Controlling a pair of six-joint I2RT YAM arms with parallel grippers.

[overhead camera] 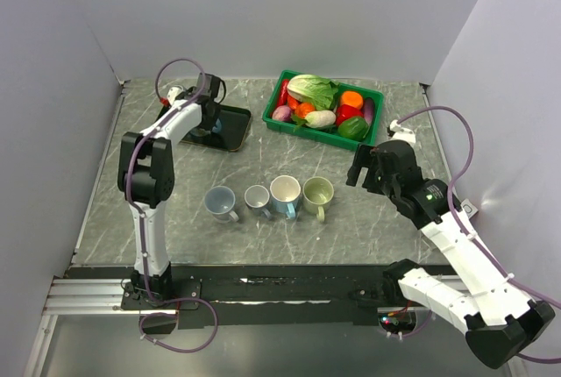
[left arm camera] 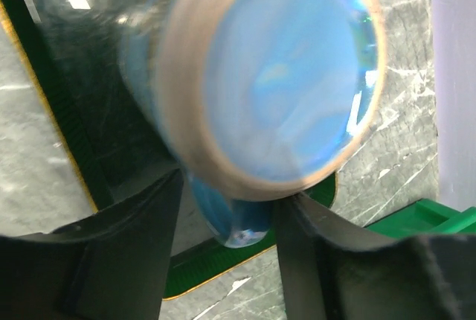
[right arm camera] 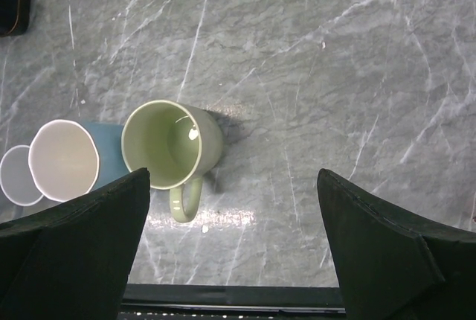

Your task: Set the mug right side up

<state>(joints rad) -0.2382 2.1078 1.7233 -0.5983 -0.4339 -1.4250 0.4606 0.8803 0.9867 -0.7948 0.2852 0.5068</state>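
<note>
A blue mug [left arm camera: 275,74] stands upside down on the black tray [overhead camera: 235,127] at the back left, its tan-ringed base filling the left wrist view. Its handle [left arm camera: 238,216] hangs between the fingers of my left gripper [left arm camera: 230,201]. The right finger touches the handle, while a gap shows on the left side, so the jaws are open around it. From above, the left gripper [overhead camera: 209,112] hides most of the mug. My right gripper [overhead camera: 358,171] hovers wide open over the table right of a green mug [right arm camera: 167,141], holding nothing.
A row of upright mugs stands mid-table: grey-blue [overhead camera: 219,202], small pale [overhead camera: 257,196], blue with cream inside [overhead camera: 286,193], green [overhead camera: 317,193]. A green basket [overhead camera: 298,129] of vegetables sits at the back. Walls close in on three sides.
</note>
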